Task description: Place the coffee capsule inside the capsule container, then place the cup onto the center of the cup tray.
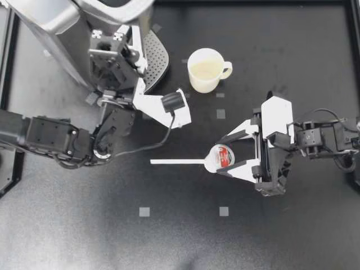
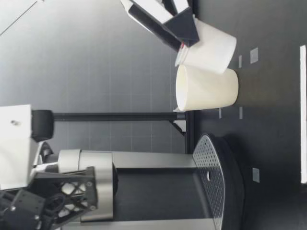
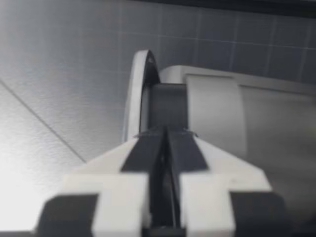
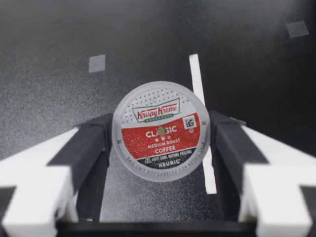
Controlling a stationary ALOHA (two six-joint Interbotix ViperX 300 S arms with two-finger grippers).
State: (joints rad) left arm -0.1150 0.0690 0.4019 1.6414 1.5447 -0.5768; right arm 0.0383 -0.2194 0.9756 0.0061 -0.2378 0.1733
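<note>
My right gripper [image 1: 224, 158] is shut on the coffee capsule [image 1: 220, 156], one finger on each side of its red and white foil lid [image 4: 159, 123]. In the low view the capsule [image 2: 211, 45] hangs tilted above the table, nearer to that camera than the cream cup [image 2: 206, 88]. The cup [image 1: 206, 68] stands upright behind the capsule, beside the perforated cup tray [image 1: 157, 56]. My left gripper [image 1: 118, 40] is raised at the silver coffee machine [image 1: 62, 34]. Its fingers [image 3: 148, 148] are shut, with nothing seen between them, and point at the machine's upper part [image 3: 212, 108].
A thin white strip [image 1: 177, 162] lies on the black table just ahead of the capsule. Small grey squares [image 1: 144, 211] mark the table surface. The left arm's cable [image 1: 152, 143] loops over the table near the tray.
</note>
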